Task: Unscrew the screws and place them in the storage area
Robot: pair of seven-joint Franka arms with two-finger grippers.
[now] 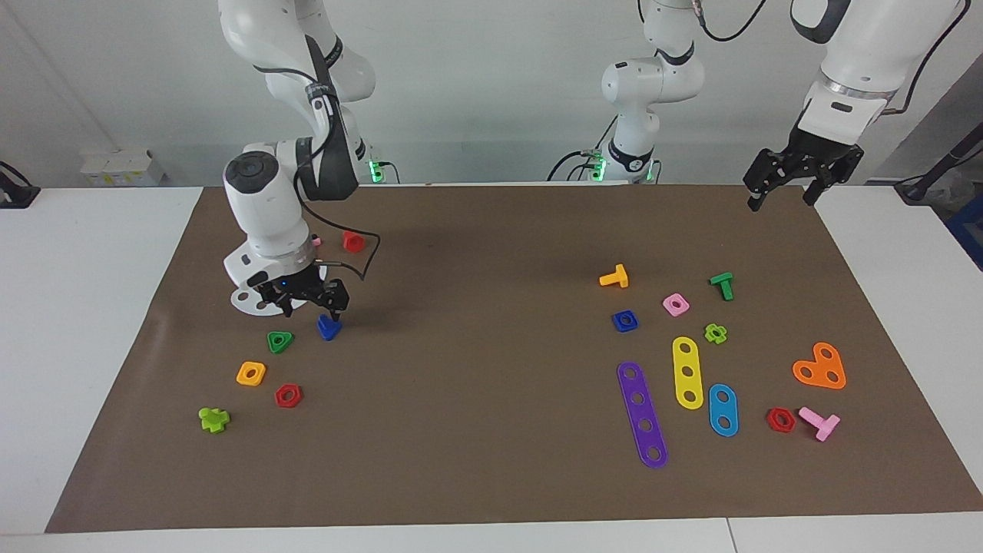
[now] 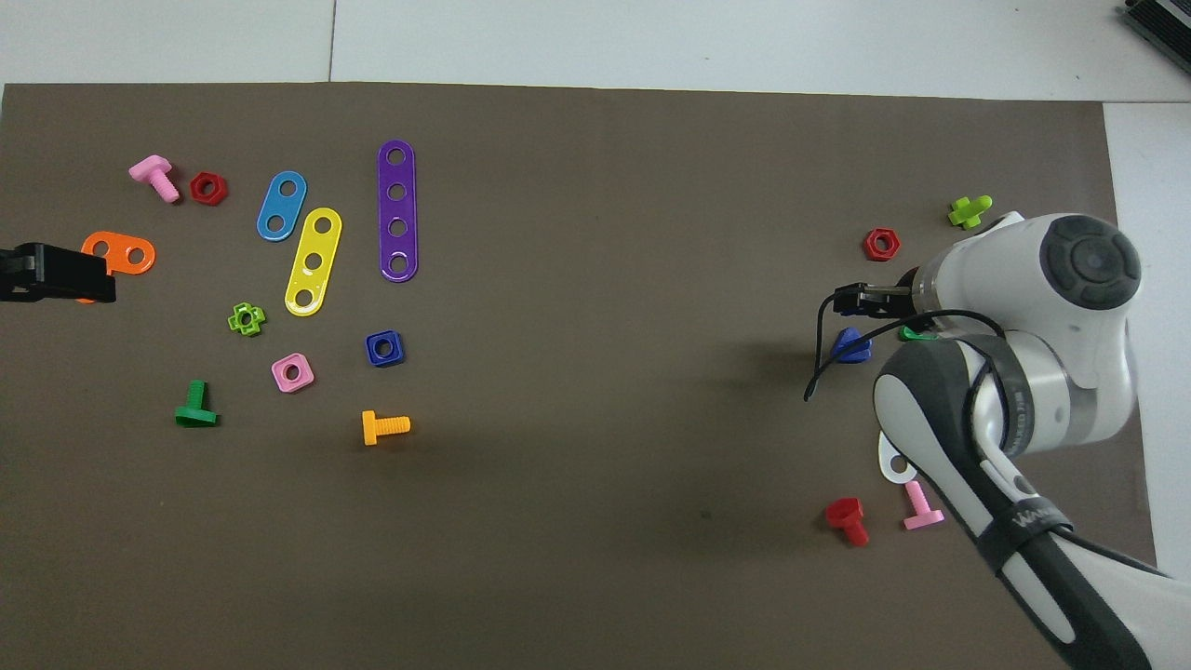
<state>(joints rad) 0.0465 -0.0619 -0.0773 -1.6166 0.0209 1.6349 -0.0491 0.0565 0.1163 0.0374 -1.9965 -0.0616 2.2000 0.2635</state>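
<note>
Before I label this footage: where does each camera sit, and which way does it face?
Facing view: high across the table, looking at both robots; both arms show in part, right hand above the blue screw, left hand waiting raised.
Overhead view: above the robots' end, looking down and forward; right arm and left hand's tip show.
Shared: the blue screw and purple strip.

Dark blue screw, directly below the jaws of the right gripper: smooth plastic with a slight sheen. Green triangular nut, just beside the jaws: the same glossy plastic. Brown mat: matt, paper-like, faintly creased near its edge. Right arm shell: glossy white plastic with a dark matt joint cap. Gripper fingers: matt black. Purple strip: smooth, shiny plastic. Table surround: smooth white.
</note>
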